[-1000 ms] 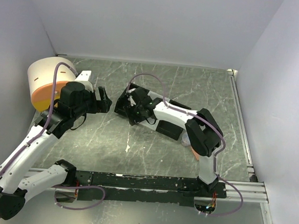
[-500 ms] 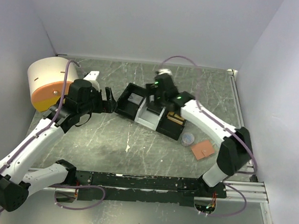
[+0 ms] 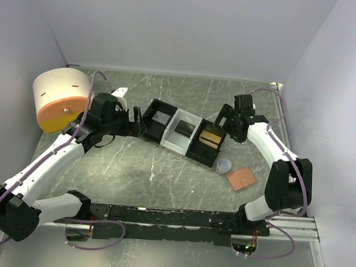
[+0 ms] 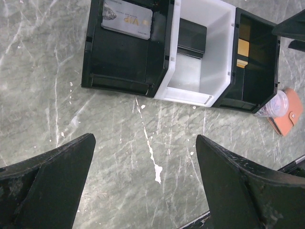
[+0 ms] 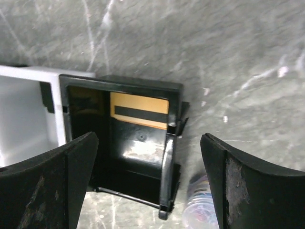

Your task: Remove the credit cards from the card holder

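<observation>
The salmon card holder (image 3: 241,177) lies folded shut on the table, right of the tray and apart from both grippers; it also shows at the left wrist view's right edge (image 4: 287,117). The three-compartment tray (image 3: 165,139) holds a silver card (image 4: 127,19), a dark card (image 4: 191,38) and a yellow card (image 5: 139,110), one per compartment. My left gripper (image 3: 137,121) hangs open at the tray's left end, its jaws (image 4: 145,138) empty. At the tray's right end my right gripper (image 3: 223,120) stands open and empty (image 5: 148,138) above the yellow card's compartment.
A small clear round container (image 3: 223,166) sits between the tray and the card holder, touching the tray's corner (image 5: 202,206). A large white-and-orange drum (image 3: 59,98) stands at the back left. White walls close in the table on three sides.
My right arm swung from the tray's left compartment to its right end, jaws widening. My left arm reached further right, up to the tray. The tray is now uncovered.
</observation>
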